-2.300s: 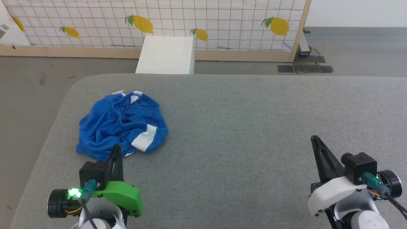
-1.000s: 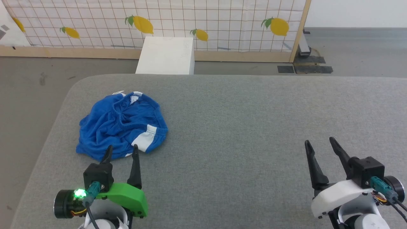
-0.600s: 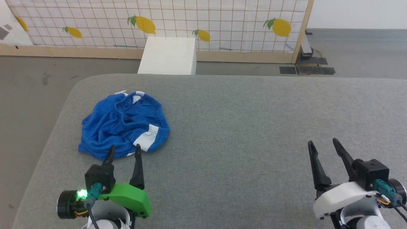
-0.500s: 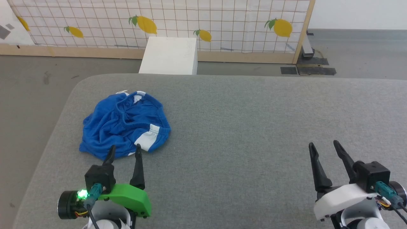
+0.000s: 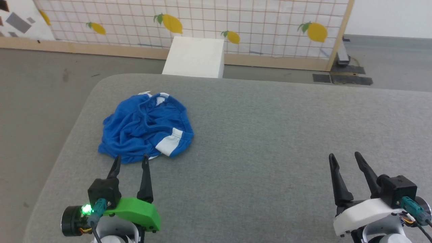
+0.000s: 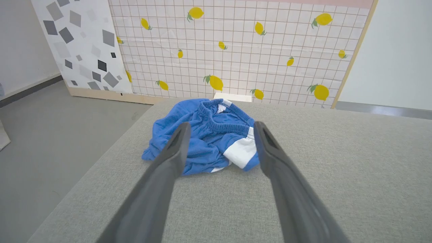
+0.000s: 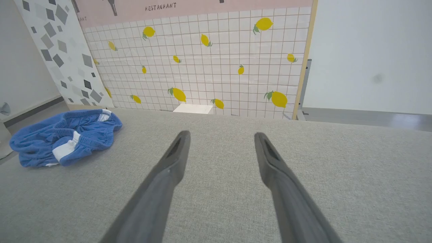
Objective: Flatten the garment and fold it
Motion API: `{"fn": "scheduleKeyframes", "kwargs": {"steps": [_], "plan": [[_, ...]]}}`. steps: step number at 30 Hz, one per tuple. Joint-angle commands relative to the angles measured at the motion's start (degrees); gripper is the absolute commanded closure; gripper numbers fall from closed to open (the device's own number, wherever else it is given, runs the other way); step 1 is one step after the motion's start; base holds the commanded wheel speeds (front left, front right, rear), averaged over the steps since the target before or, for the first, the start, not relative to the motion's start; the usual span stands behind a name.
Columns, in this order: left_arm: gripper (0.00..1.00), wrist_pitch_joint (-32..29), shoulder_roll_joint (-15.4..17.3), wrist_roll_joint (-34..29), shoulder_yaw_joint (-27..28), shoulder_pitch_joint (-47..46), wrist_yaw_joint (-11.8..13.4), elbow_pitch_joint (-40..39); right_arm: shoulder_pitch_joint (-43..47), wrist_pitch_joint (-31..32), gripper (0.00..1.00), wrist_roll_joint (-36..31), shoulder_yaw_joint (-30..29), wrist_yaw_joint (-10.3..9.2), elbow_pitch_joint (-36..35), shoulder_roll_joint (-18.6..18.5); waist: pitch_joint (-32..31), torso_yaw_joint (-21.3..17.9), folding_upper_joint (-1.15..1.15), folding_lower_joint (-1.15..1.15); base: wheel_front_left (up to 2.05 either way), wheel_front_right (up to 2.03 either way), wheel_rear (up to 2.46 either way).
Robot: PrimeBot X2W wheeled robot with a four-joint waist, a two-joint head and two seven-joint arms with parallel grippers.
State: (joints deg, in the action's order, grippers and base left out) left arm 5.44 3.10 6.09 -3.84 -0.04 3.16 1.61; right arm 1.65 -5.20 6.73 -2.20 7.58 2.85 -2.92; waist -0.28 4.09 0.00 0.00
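The blue shorts (image 5: 145,130) lie crumpled at 10 o'clock on the grey padded table (image 5: 263,141), neither flattened nor folded: both steps remain. The left gripper (image 5: 131,158) hovers just beside their 6 o'clock edge, fingers spread, empty; the right gripper (image 5: 344,155), likewise spread, sits well apart at 4 o'clock. The far wall panel (image 7: 161,6) reads "RESTAURANT".

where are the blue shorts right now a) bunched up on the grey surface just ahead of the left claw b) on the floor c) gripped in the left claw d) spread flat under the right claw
a: the shorts lie crumpled on the grey surface just beyond the open, empty left claw.
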Motion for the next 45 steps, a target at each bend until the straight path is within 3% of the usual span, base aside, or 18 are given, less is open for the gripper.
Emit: {"fn": "scheduleKeyframes", "kwargs": {"steps": [1, 25, 45], "plan": [[0.00, 0.6, -0.1, 0.6, 0.0, 0.7, 0.4, 0.1, 0.9, -0.8, 0.00, 0.6, 0.1, -0.03, 0.3, 0.0, 0.0, 1.1, 0.00, 0.00, 0.00, 0.00, 0.00], [0.00, 3.4, -0.1, 3.6, -0.9, 2.4, 2.1, 0.2, 2.7, -3.6, 0.00, 2.8, 0.5, -0.05, 1.8, 0.0, 0.2, 10.5, 0.00, 0.00, 0.00, 0.00, 0.00], [0.00, 5.8, -0.2, 6.0, -2.1, 3.6, 4.0, 0.0, 3.3, -6.0, 0.00, 3.6, 0.6, -0.06, 3.5, 0.0, 0.9, 15.6, 0.00, 0.00, 0.00, 0.00, 0.00]]}}
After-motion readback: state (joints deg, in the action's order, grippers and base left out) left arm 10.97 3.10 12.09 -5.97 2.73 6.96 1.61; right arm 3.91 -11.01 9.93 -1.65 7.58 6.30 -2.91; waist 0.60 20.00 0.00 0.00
